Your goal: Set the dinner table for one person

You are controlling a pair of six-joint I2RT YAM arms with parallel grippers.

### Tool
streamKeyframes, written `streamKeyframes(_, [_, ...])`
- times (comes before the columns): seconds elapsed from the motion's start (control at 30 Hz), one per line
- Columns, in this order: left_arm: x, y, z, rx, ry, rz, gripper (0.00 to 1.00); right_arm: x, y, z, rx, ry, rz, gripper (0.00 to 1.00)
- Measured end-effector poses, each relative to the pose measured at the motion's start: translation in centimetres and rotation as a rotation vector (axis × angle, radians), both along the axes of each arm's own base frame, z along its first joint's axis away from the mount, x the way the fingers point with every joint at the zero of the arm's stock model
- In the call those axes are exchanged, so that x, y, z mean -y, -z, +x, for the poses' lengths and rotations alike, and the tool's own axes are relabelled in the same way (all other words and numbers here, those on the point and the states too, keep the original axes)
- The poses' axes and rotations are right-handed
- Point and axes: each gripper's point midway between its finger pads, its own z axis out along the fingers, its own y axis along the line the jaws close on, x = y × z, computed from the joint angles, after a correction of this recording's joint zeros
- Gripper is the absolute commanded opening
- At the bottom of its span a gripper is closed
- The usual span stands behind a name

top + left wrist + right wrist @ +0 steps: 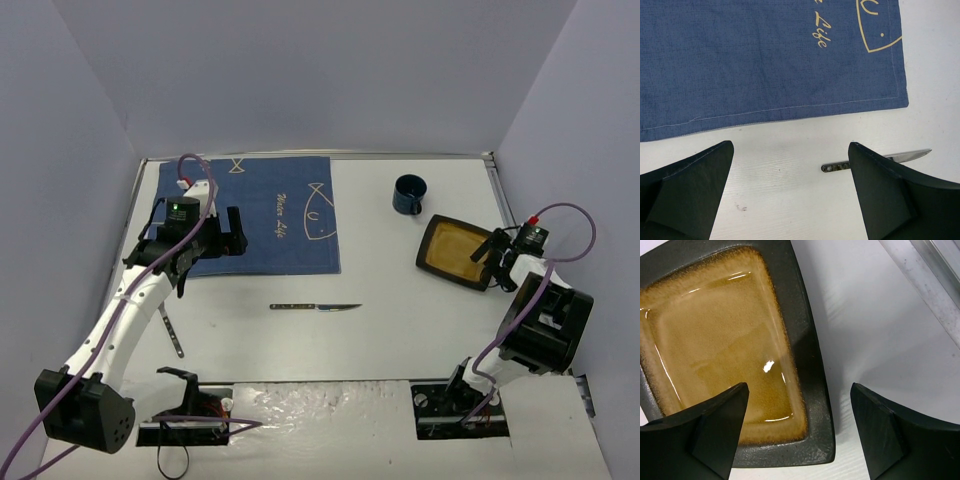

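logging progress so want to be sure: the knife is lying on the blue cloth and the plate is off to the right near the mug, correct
One part is wrong. The knife is not on the blue cloth; it lies on the bare dinner table, just in front of the cloth's near edge, as the top external view shows. The plate is indeed off to the right near the mug.

Top external looked down from above and behind the arm bases, covering the whole dinner table (400, 330). Left wrist sat close over the near edge of the blue cloth (765, 55) and the knife (837, 166). Right wrist sat close over the plate (715, 330). Top external shared all three.
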Motion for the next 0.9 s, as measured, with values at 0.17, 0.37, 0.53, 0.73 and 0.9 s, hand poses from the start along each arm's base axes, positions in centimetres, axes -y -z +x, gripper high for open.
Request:
streamKeyframes(0.17, [-0.1,0.0,0.0,0.001,-0.002,0.004,0.97,0.1,0.4,0.4,0.009,-0.011,-0.001,0.65])
streamKeyframes(0.37, [-0.2,0.0,0.1,0.002,-0.007,0.009,0.97,0.0,1.1,0.5,0.019,-0.014,-0.002,0.42])
streamKeyframes(0.53, [-0.2,0.0,0.1,0.003,-0.009,0.011,0.97,-0.4,1.5,0.6,0.026,-0.023,-0.011,0.22])
streamKeyframes(0.73, [-0.3,0.0,0.1,0.004,-0.01,0.011,0.97,-2.9,1.4,1.4,0.043,-0.064,0.025,0.06])
streamKeyframes(0.9, [-0.3,-0.3,0.0,0.012,-0.011,0.01,0.97,-5.9,1.0,1.5,0.039,-0.122,0.03,0.04])
